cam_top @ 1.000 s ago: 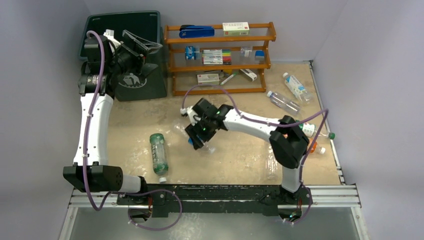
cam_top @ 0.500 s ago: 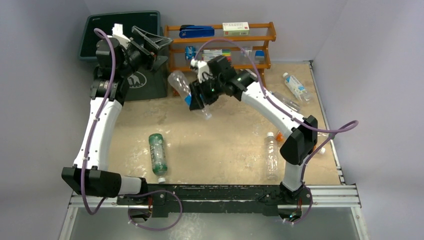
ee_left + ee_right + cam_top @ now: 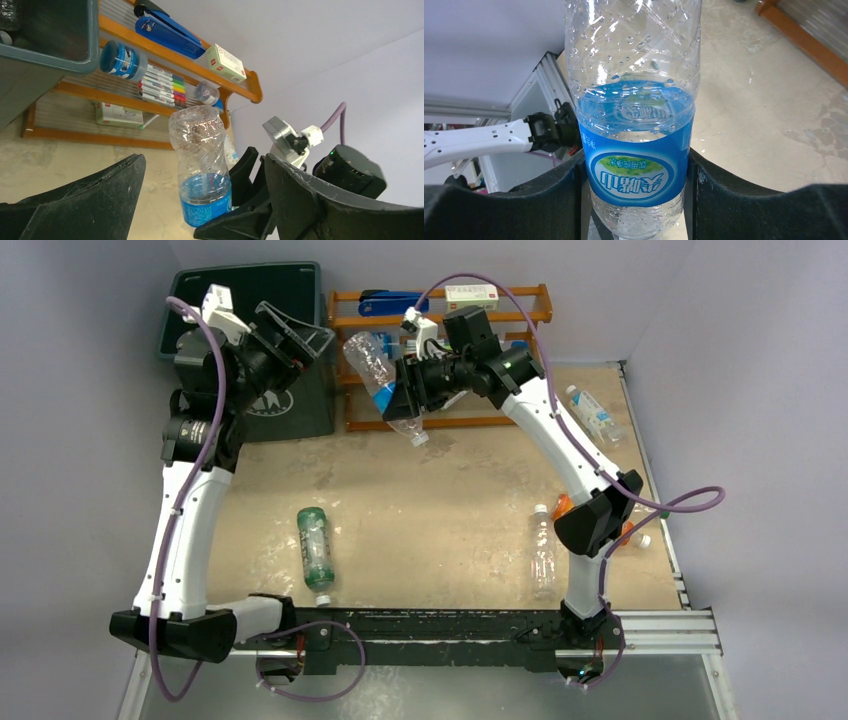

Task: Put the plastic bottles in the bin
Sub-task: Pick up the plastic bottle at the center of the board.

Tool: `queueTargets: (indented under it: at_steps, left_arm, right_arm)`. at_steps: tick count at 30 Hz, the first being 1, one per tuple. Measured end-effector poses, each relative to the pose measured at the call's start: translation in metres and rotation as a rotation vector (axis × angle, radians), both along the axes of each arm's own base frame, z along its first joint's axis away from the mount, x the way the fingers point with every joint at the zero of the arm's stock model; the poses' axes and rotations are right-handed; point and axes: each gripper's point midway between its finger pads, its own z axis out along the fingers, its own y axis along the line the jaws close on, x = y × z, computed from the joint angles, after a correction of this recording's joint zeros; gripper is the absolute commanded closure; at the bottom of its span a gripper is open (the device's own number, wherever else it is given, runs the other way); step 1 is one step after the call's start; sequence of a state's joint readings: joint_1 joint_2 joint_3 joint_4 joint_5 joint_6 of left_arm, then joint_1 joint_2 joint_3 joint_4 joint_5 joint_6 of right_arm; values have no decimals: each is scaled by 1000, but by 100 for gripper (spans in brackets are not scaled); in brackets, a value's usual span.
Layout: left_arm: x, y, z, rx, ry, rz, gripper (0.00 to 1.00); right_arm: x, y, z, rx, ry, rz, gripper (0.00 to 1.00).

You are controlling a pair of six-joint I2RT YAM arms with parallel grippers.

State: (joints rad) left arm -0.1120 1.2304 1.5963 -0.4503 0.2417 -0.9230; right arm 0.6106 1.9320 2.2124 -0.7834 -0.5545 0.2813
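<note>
A blue-labelled bottle [image 3: 634,100] is pinched at its label by the right gripper [image 3: 398,398] and is held aloft before the wooden rack [image 3: 520,315], just right of the bin [image 3: 190,290]. Between bottle and bin, the left gripper [image 3: 298,338] is spread wide over the bin's near right corner. On the table [image 3: 430,510] a green-labelled bottle [image 3: 316,548] and a clear bottle [image 3: 543,555] are laid well apart, with open tabletop between them.

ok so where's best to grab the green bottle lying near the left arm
Probably around the middle of the green bottle, coming straight down. It lies flat on the table, its length running near to far with the cap toward the near edge, so jaws should close across its round body, left and right.
</note>
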Motion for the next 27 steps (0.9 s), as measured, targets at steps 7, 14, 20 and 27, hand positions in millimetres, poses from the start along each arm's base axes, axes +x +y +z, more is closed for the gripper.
queueTargets:
  at_steps: [7,14,20,27]
  left_arm:
    - [-4,-13,-13,83,12,-35,12]
    - [-2,-36,-24,121,25,-76,12]
    - [4,-44,-34,140,45,-81,12]
    - [5,-51,-28,129,19,-87,12]
  right_arm:
    - [-9,5,6,32,20,39,48]
    - [-12,11,16,75,18,66,48]
    - [-15,12,27,107,0,76,48]
    - [-22,9,44,144,-31,83,47]
